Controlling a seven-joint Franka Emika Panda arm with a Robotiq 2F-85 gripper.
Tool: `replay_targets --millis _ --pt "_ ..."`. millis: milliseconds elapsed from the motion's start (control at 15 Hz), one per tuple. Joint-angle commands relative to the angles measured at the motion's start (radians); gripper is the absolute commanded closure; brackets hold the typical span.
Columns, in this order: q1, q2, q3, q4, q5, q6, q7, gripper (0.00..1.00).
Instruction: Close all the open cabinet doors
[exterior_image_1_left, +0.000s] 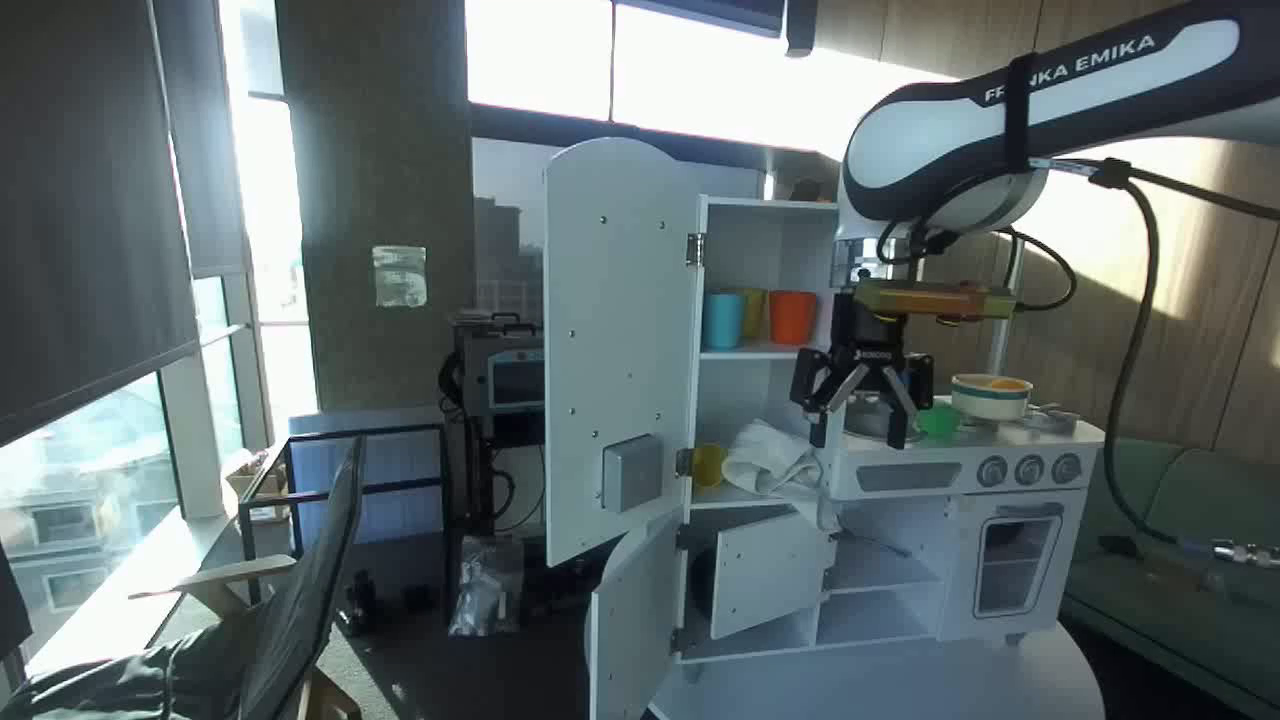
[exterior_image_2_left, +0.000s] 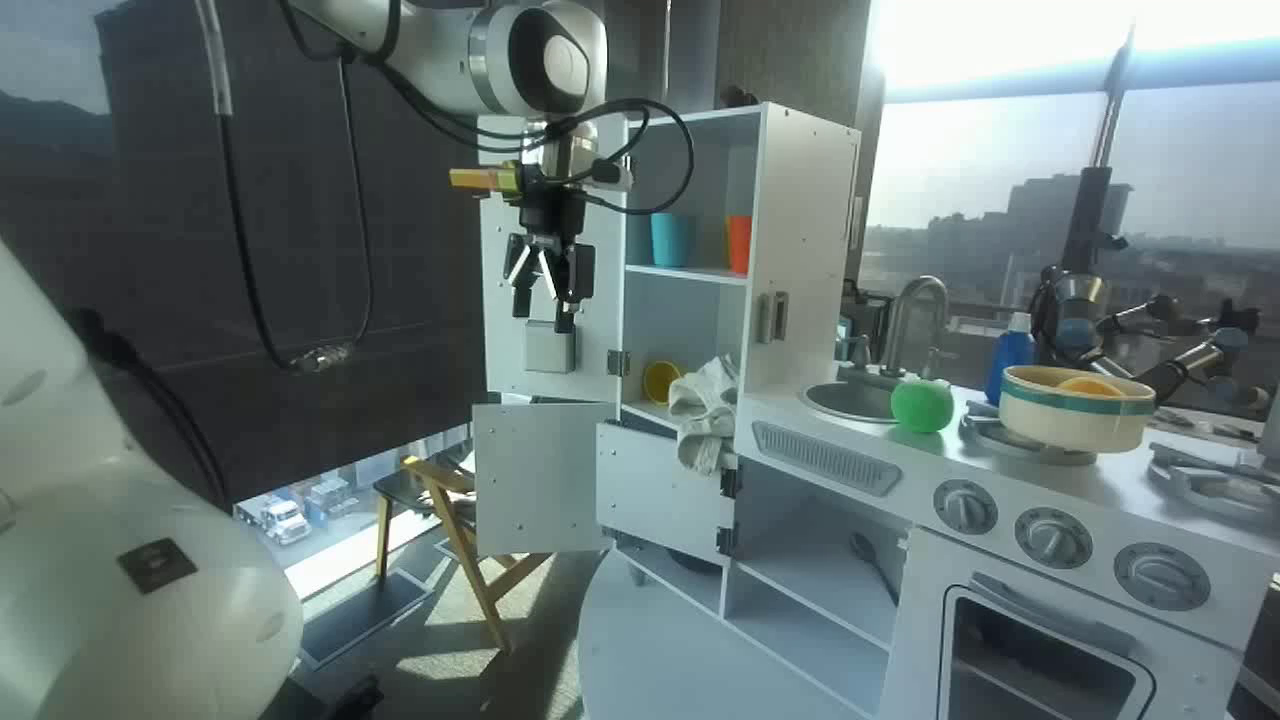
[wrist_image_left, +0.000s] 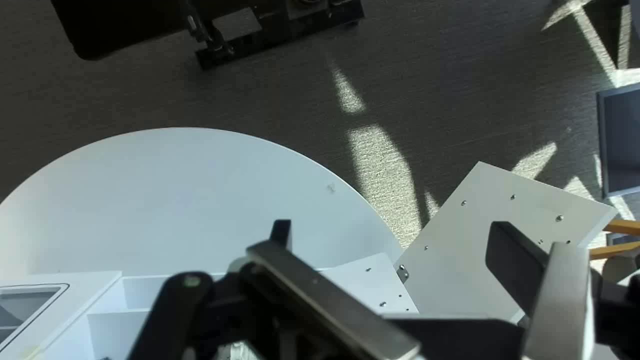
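The white play-kitchen cabinet has a tall arched upper door (exterior_image_1_left: 620, 300), standing wide open in both exterior views (exterior_image_2_left: 505, 350). Below it, a lower door (exterior_image_1_left: 635, 620) also stands open on the same side (exterior_image_2_left: 543, 480); it shows in the wrist view (wrist_image_left: 465, 240). A smaller door (exterior_image_1_left: 770, 570), hinged at the middle divider, is partly open (exterior_image_2_left: 660, 485) and shows in the wrist view (wrist_image_left: 370, 280). The oven door (exterior_image_1_left: 1020, 555) looks closed (exterior_image_2_left: 1045, 650). My gripper (exterior_image_1_left: 858, 430) is open and empty, pointing down in front of the cabinet, touching no door (exterior_image_2_left: 544, 310) (wrist_image_left: 393, 245).
A white towel (exterior_image_1_left: 770, 460) hangs from the shelf near the small door. Cups (exterior_image_1_left: 723, 320) stand on the upper shelf; a yellow cup (exterior_image_2_left: 660, 382) lies below. A bowl (exterior_image_2_left: 1075, 415) and green item (exterior_image_2_left: 922, 405) sit on the counter. A chair (exterior_image_1_left: 300, 590) stands nearby.
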Motion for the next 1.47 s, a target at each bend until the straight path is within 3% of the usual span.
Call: replay_targets --millis 0,533,867,1200,1400 --pt "0.002 0.001 -0.002 0.005 -0.001 -0.002 0.0 0.0" --pt "0.002 -0.003 -0.002 0.012 -0.001 -0.002 0.0 0.0" --pt "0.03 0.112 -0.014 -0.03 0.028 0.204 -0.17 0.0" --pt "0.022 0.246 -0.016 -0.071 0.089 0.495 -0.05 0.0" --pt "0.022 0.351 -0.03 -0.041 0.099 0.641 -0.1 0.0"
